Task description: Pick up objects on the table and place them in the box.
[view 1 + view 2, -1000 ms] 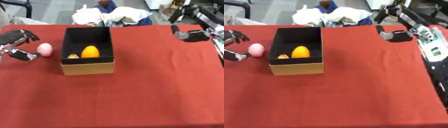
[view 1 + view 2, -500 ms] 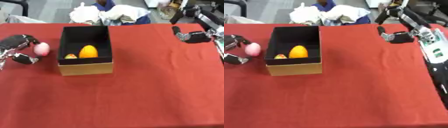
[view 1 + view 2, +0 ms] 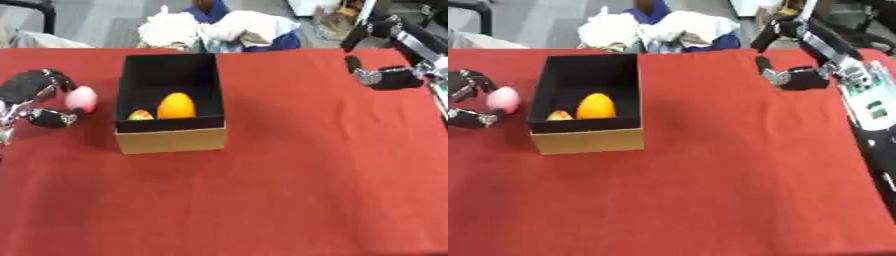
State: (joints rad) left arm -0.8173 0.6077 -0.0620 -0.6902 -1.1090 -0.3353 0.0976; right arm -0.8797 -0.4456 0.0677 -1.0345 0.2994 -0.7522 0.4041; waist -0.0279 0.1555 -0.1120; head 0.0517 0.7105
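A pink egg-shaped object (image 3: pixel 80 98) lies on the red tablecloth just left of the box (image 3: pixel 171 140). My left hand (image 3: pixel 31 90) is at the far left. Its fingers curl over the top of the pink object and its thumb reaches in below it. The cardboard box has a black inside and holds an orange fruit (image 3: pixel 176 105) and a small red and yellow thing (image 3: pixel 139 115). At the upper right my right hand (image 3: pixel 798 78) hangs over the cloth, fingers relaxed, holding nothing.
A heap of white and blue cloth (image 3: pixel 219 30) lies beyond the table's far edge. The red cloth (image 3: pixel 262 190) stretches from the box to the front edge. My right forearm (image 3: pixel 868 105) runs down the right side.
My left hand has closed in around the pink object, fingers over it and thumb under it. The right hand has stayed at the upper right. The camera shifted slightly.
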